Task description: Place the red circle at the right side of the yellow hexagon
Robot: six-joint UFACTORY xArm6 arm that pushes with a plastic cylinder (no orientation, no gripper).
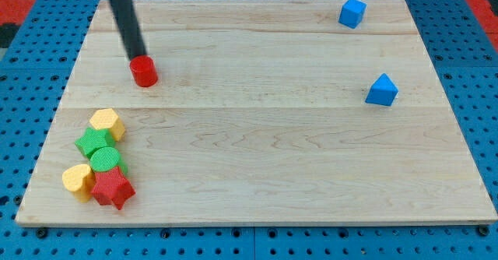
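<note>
The red circle (144, 71) is a short red cylinder at the view's upper left of the wooden board. My tip (137, 57) is at the circle's upper-left edge, touching or nearly touching it. The yellow hexagon (106, 124) lies lower down at the view's left, below and a little left of the red circle, at the top of a cluster of blocks. The rod slants up to the view's top left.
Below the hexagon are a green star (93, 142), a green circle (106, 160), a yellow heart (78, 179) and a red star (113, 187). A blue cube (352, 12) sits at the top right, a blue triangular block (381, 90) at the right. The wooden board (272, 151) lies on a blue pegboard.
</note>
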